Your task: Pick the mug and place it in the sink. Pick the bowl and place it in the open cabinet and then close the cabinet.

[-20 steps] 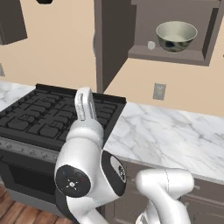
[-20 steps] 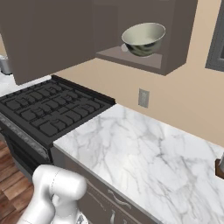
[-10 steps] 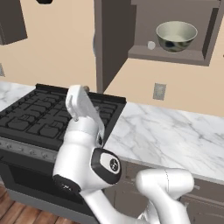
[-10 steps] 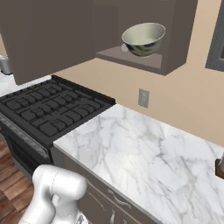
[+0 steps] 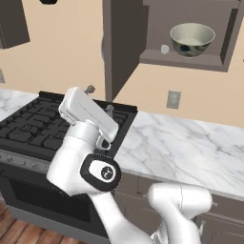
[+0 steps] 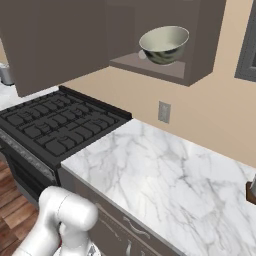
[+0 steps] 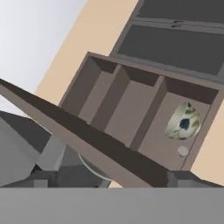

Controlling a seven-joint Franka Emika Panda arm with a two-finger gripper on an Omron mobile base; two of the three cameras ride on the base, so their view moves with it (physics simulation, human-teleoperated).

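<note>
Pale cream-green, the bowl (image 5: pixel 192 39) is seen sitting on the lower shelf of the open cabinet (image 5: pixel 190 61), upright and free of any grip; in the right base view the bowl (image 6: pixel 164 44) rests near the front edge of that shelf, and in the hand view it (image 7: pixel 185 122) is seen in the rightmost compartment. The placing of the bowl is therefore judged done, and the step in hand is taken to be the closing of the cabinet.

The cabinet door (image 5: pixel 120 45) is swung wide, standing out from the wall above the black stove (image 5: pixel 43 124); in the hand view its edge (image 7: pixel 87 140) is cut across the picture just ahead of the camera. The gripper (image 7: pixel 107 181) is held spread, its two dark tips wide apart at the bottom of the hand view, with nothing pinched between them. Whether the tips touch the door cannot be told.

For the next move, the outer face of the door would need to be reached and pushed round towards the cabinet frame until it shuts, with the arm kept clear of the shelf and bowl.

The mug and the sink are not described here.
</note>
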